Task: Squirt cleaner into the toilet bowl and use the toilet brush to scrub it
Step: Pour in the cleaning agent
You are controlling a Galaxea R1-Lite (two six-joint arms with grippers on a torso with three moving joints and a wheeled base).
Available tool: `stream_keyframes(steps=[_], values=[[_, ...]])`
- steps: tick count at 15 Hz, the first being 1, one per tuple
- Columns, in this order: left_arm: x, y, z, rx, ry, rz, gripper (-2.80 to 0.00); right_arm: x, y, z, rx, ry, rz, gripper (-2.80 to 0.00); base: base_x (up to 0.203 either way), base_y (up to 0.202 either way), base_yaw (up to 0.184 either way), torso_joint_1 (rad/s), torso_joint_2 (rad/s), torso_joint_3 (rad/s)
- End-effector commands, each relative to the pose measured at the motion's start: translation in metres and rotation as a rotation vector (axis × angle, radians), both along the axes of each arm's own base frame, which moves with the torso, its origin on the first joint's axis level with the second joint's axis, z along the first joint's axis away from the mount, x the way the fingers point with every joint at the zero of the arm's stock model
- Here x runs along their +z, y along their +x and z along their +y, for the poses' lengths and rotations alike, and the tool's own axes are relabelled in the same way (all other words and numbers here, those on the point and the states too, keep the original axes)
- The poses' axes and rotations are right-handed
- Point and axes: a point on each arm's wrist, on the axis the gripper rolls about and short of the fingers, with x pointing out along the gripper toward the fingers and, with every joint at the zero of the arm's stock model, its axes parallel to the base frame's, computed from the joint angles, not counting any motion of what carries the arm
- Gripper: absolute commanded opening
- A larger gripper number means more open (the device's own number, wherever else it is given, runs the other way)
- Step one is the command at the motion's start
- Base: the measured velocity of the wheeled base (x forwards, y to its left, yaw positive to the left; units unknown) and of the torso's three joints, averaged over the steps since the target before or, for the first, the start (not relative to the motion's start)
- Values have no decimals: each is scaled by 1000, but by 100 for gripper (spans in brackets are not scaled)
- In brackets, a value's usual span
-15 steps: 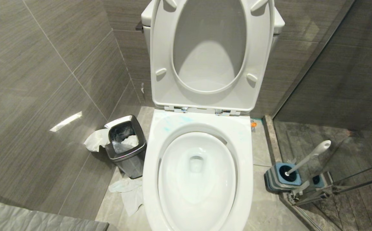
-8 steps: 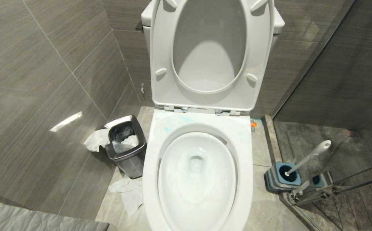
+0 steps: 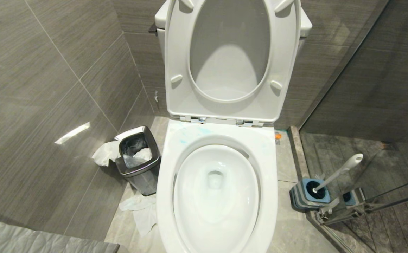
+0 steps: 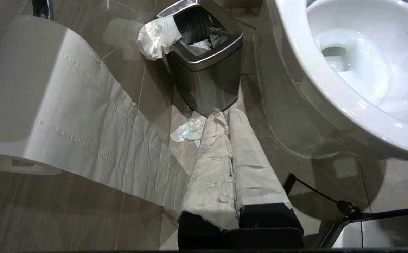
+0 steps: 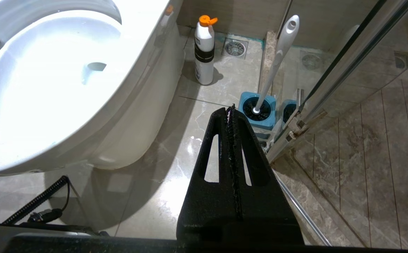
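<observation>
Your right gripper (image 5: 231,107) has its fingers pressed together, empty, low beside the toilet bowl (image 3: 216,196); the left gripper's (image 4: 225,112) paper-wrapped fingers likewise. Nothing is started: the orange-capped bottle (image 5: 204,52) and toilet brush (image 5: 278,59) stand untouched. Next, you likely open and reach for the bottle.

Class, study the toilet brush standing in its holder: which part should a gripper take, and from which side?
Grip the toilet brush on its slim handle's upper stretch, probably from the toilet bowl side: the handle leans toward the glass partition, so the floor side looks open.
</observation>
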Motion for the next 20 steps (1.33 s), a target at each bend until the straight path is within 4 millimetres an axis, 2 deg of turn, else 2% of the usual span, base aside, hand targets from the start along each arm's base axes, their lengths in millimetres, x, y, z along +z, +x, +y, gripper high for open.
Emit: stream_keyframes(steps=[1,14,18,20], values=[[0,0,0,0,-5,3,-280,0,0,0,1,-1,0,-280,0,0,0,0,0,0],[-1,0,0,3,-42,6,-280,1,0,0,-17,31,15,-280,0,0,0,0,0,0],[-1,0,0,2,-43,6,-280,19,-13,-1,-32,74,198,-280,0,0,0,0,0,0],[-1,0,0,4,-43,5,-280,27,-13,-1,-26,83,238,-280,0,0,0,0,0,0]])
